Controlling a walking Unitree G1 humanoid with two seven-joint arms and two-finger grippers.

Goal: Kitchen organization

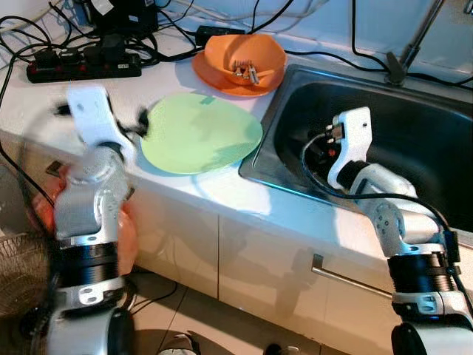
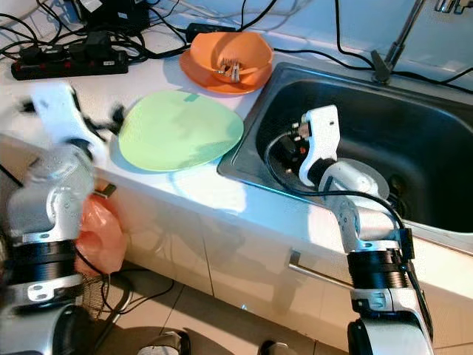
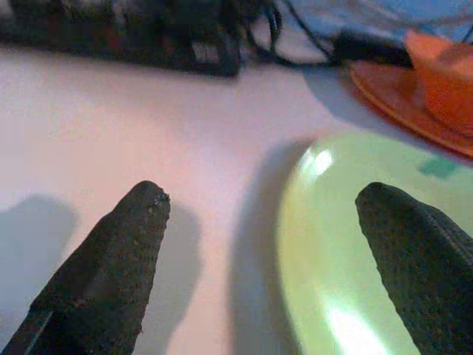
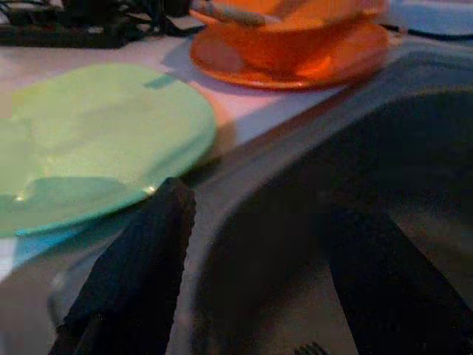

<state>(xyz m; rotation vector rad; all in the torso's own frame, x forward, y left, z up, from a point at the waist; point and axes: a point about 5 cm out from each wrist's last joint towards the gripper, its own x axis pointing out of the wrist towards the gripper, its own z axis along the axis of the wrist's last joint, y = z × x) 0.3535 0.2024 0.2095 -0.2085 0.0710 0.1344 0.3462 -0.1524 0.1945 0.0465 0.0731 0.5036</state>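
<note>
Seen from above: a white kitchen table with a stainless steel sink sunk into its right side. Lay flat on the white surface, a round pale green plate, its right edge almost at the sink's raised rim and its near edge not far from the front lip of the table. Stood behind it, just apart, an orange bowl on a matching orange saucer, with small metal pieces inside the bowl; saucer edge close to the sink's back left corner. Ran along the back left, a black power strip amid tangled black cables. Left bare, a strip of white surface between power strip and green plate.

Hovered low over that bare strip, the left gripper, jaws wide apart, one black finger above the white surface and the other above the plate's left rim, holding nothing. Blurred in the head views, the left arm.

Hovered above the sink basin near its left wall, the right gripper, jaws apart and empty, dark basin floor between them, the sink rim and plate edge just beyond.

Below the front lip, white cupboard doors with a metal bar handle. Hung at the far left, an orange plastic bag.
</note>
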